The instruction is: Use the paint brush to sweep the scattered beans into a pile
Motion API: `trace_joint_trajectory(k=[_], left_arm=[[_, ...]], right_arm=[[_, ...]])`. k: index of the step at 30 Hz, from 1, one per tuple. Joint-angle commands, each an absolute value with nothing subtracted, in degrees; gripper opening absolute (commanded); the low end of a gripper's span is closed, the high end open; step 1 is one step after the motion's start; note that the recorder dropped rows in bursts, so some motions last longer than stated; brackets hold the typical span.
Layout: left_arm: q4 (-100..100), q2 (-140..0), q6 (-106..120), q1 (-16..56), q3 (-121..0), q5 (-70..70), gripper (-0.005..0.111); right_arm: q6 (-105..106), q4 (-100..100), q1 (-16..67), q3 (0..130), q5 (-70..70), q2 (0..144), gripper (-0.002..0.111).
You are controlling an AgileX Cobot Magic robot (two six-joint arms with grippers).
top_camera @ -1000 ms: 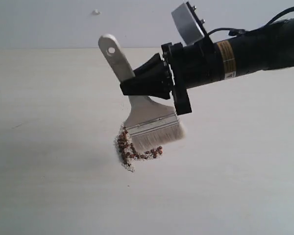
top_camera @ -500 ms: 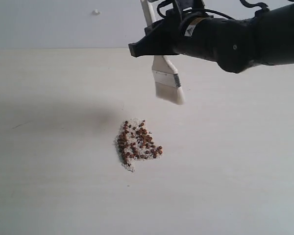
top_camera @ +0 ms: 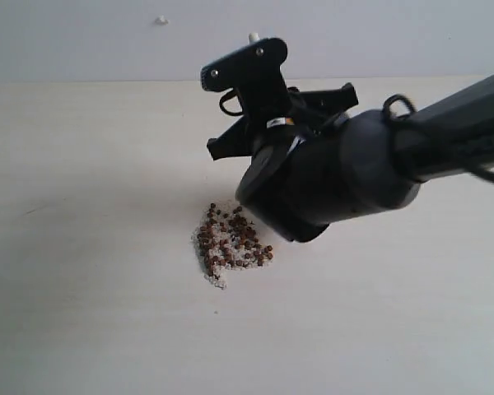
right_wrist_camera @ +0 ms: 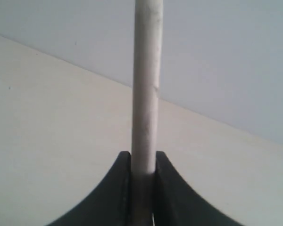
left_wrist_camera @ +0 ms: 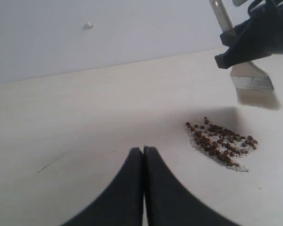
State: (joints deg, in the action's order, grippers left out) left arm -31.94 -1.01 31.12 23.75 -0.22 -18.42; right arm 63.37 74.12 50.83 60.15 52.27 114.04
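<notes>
A: Shows paint brush [left_wrist_camera: 249,80] pinched in right tool [right_wrist_camera: 142,162], held in air near beans [top_camera: 230,239] heaped at centre of table [top_camera: 82,247]; left tool [left_wrist_camera: 144,150] pressed together, empty.
B: Risks rescattering heap if lowered hard or dragged through.

The brush [left_wrist_camera: 249,79] isn't down on the beans [top_camera: 230,240] anymore, it's lifted off the table [top_camera: 82,313] and hangs in the air just past them. The right arm [top_camera: 337,177] has swung round toward the exterior camera too, so its bulk now hides the brush there and covers the beans' far edge.
</notes>
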Motion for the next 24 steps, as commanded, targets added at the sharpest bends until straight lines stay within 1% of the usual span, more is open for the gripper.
trace_joint_trajectory(k=[1,5,12,18,24], left_arm=[[-31.8,-0.8,31.3,24.0,0.0,-18.4,0.000],[-31.8,-0.8,31.3,24.0,0.0,-18.4,0.000],[-31.8,-0.8,31.3,24.0,0.0,-18.4,0.000],[-31.8,-0.8,31.3,24.0,0.0,-18.4,0.000],[-31.8,-0.8,31.3,24.0,0.0,-18.4,0.000]], right_arm=[[58.7,74.8,53.2,60.3,56.2,116.8,0.000],[58.7,77.9,55.3,60.3,56.4,116.9,0.000],[58.7,77.8,59.3,60.4,56.0,116.9,0.000],[58.5,78.2,59.6,60.4,55.4,116.9,0.000],[51.0,74.3,59.6,60.4,53.1,116.9,0.000]])
